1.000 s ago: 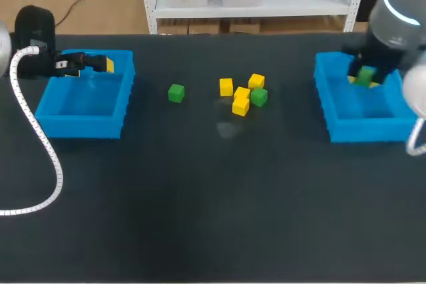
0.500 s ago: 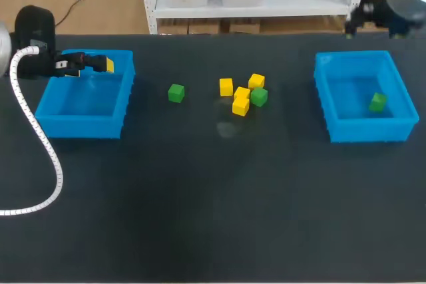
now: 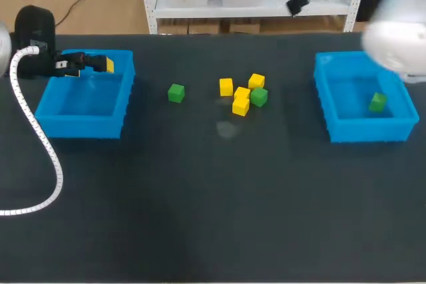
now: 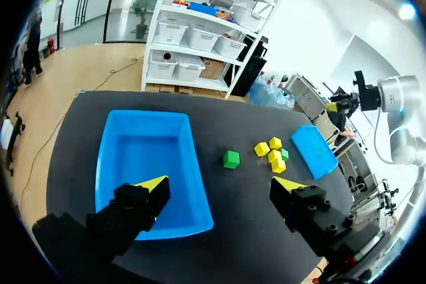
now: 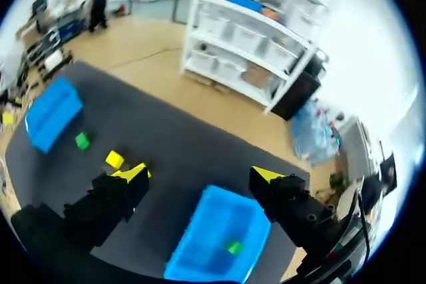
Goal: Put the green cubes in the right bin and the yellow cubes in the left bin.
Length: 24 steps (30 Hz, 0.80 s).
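The left hand point(image 4: 221, 184) hangs released over the far rim of the left bin point(image 3: 83, 101). Its two yellow-tipped fingers are spread wide with nothing between them, and the bin's blue floor lies under and just ahead of one finger. Out ahead of this hand, on the dark surface point(image 3: 213, 197), a lone green cube point(image 3: 176, 92) sits by itself, apart from the bin. Farther ahead are the four yellow cubes point(image 3: 240, 106), bunched close together, with a second green cube point(image 3: 259, 96) tucked just beside them on the side away from the left hand. The whole bunch lies between the two bins and well apart from either hand. The right hand point(image 5: 201, 173) is held high, up past the far edge of the surface. It is also released, fingers wide apart and gripping nothing. The right bin point(image 5: 219, 231) lies well below it, seen between its fingertips from the wrist. One binned green cube point(image 5: 233, 247) rests on that bin's floor, near the wall farthest from the bunch.
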Each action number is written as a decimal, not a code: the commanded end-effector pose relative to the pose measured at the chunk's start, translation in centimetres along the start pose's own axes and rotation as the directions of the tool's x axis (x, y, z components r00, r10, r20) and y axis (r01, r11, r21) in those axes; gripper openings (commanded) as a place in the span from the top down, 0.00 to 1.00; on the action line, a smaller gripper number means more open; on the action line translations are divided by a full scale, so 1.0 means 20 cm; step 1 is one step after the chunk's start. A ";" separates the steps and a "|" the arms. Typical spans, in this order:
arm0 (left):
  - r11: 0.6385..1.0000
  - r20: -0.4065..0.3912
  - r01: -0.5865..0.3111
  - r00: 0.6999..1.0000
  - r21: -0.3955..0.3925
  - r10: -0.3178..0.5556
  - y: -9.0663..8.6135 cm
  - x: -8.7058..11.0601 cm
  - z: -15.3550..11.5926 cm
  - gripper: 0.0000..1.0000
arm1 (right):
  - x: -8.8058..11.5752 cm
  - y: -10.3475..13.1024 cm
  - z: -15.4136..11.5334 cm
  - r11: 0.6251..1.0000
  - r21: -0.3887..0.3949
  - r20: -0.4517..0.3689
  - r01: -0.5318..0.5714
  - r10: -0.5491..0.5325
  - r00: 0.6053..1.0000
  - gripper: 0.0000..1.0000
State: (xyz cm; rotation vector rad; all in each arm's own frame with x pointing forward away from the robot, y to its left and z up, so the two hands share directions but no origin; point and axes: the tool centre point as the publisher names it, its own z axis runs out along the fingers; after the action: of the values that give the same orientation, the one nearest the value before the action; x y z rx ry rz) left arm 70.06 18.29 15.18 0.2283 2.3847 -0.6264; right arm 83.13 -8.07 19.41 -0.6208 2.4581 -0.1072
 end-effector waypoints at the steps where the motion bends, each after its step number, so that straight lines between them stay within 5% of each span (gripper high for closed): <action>1: 1.000 0.006 -0.002 1.000 0.007 0.002 0.01 0.01 0.00 0.00 | -0.04 0.10 0.15 0.873 -0.204 -0.226 0.443 -0.482 0.847 0.00; 4: 1.000 0.006 -0.002 1.000 0.007 0.002 0.01 0.01 0.00 0.00 | 0.02 0.20 0.21 0.834 -0.265 -0.249 0.483 -0.543 0.802 0.00; 15: 1.000 0.006 -0.002 1.000 0.007 0.002 0.01 0.01 0.00 0.00 | 0.21 0.38 0.33 0.787 -0.392 -0.270 0.477 -0.594 0.758 0.00; 24: 1.000 0.006 -0.002 1.000 0.007 0.002 0.01 0.01 0.00 0.00 | 0.35 0.47 0.41 0.814 -0.380 -0.304 0.439 -0.558 0.772 0.00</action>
State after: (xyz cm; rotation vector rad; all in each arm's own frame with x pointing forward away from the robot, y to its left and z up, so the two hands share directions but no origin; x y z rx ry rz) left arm 70.06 18.29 15.18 0.2283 2.3846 -0.6264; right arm 78.35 -2.83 7.26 -1.5232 2.5959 -0.0893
